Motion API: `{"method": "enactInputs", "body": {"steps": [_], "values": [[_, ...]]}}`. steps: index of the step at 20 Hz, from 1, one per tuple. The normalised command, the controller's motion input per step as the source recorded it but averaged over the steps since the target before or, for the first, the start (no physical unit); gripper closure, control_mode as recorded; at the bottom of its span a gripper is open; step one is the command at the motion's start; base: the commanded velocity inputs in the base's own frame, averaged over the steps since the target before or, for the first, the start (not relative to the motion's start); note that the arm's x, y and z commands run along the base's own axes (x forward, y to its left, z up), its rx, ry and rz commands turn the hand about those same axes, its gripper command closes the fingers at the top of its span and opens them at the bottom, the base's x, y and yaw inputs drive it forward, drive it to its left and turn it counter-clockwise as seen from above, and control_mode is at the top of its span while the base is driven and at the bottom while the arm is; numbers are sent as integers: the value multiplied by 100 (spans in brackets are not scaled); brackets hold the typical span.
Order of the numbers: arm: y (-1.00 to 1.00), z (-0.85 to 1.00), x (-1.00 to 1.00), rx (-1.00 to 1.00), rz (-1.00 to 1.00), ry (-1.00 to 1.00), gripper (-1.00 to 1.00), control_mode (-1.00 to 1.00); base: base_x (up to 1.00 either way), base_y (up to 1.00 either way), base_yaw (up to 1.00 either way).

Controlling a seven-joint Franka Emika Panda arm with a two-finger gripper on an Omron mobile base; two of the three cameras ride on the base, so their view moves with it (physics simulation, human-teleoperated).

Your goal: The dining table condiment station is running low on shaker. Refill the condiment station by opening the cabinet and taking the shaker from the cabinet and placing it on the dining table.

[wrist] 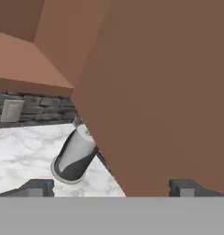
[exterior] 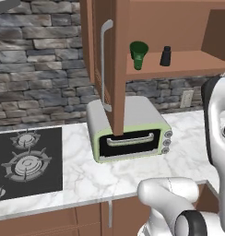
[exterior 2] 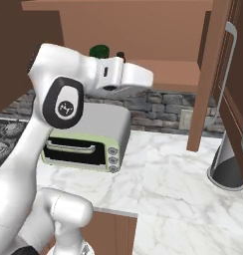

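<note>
across the back of the room a grey stone wall (exterior: 36, 55) is running behind everything, and the cabinet (exterior: 179, 27) is hanging on it with both doors swung out, which i judge is why the shelf inside is sitting exposed to me. below it the marble bench (exterior: 133, 175) is carrying a pale green toaster oven (exterior: 130, 131), with a black cooktop (exterior: 26, 163) set in at the far left, and a grey and white cylinder (exterior 2: 225, 167) is standing near the right-hand door (exterior 2: 228, 89). i'm looking along the hand at that door's brown panel, close up, with the cylinder showing just past its edge, so i judge the hand is facing the door rather than the shelf. the gripper (wrist: 111, 187) is sitting with its fingers spread wide and nothing between them. on the shelf the green funnel-shaped cup (exterior: 139, 54) is standing just left of the shaker (exterior: 165, 56), which is upright, untouched, and well apart from the gripper. reaching it is calling for a turn toward the shelf.
</note>
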Motion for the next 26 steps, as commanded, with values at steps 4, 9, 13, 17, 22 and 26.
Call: {"method": "enactInputs", "body": {"steps": [4, 9, 13, 17, 22, 26], "values": [[96, 0, 0, 19, 17, -22, -100, -100, 0, 0, 0], [86, 2, 0, 19, 27, -17, -100, -100, 0, 0, 0], [64, 18, 8, 21, 29, -15, -100, -100, 0, 0, 0], [27, 29, 35, 22, 25, -5, -100, -100, 0, 0, 0], [0, 20, 33, 7, 12, 1, -100, -100, 0, 0, 0], [0, 6, 31, 0, 1, 8, -100, -100, 0, 0, 0]]}}
